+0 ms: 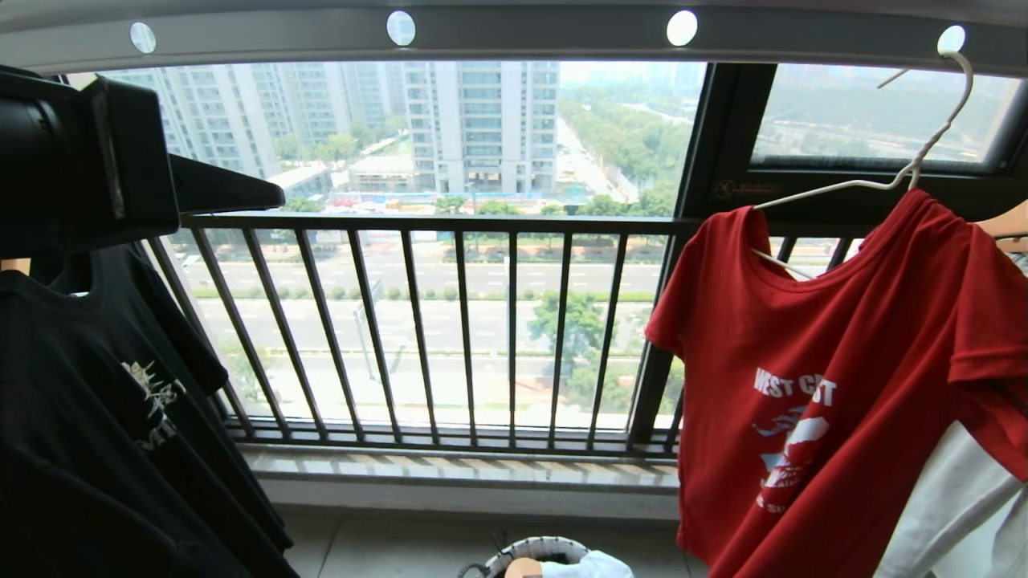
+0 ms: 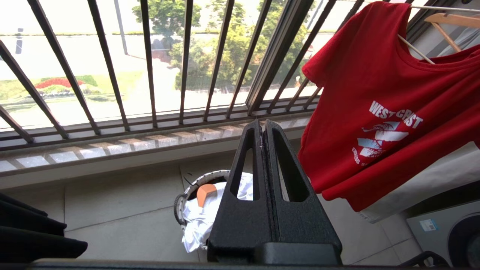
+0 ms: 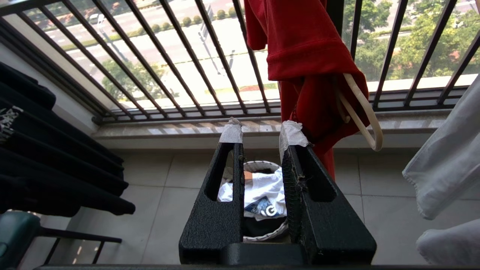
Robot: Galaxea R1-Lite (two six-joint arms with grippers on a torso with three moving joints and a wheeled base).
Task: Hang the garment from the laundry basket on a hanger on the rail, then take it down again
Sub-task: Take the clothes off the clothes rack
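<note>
a: look at the garment (image 1: 843,377) first. you have a red short-sleeved t-shirt hanging on the hanger (image 1: 899,181), a thin white wire one whose hook sits in a round hole of the rail (image 1: 514,32), the grey beam running overhead. it hangs crooked, one shoulder higher than the other.

b: can you read the print?

a: white lettering on the chest reads "west c…st"; folds swallow the middle letters in the head view. under it is a white and light-blue figure, with smaller lines you can't make out.

b: and your tools?

a: your left tool (image 2: 262,125) has its fingers pressed together on nothing, held out over the floor, apart from the shirt. your right tool (image 3: 260,131) stands with a narrow gap between its taped tips, holding nothing, just beside the shirt's lower folds, where a pale loop of the hanger pokes out.

b: anything cut off?

a: the laundry basket (image 1: 534,554) is clipped by the head view's lower edge, and it holds white cloth. a black t-shirt (image 1: 104,417) hangs on your left with its print half hidden. a white garment (image 1: 956,506) shows partly behind the red one.
</note>
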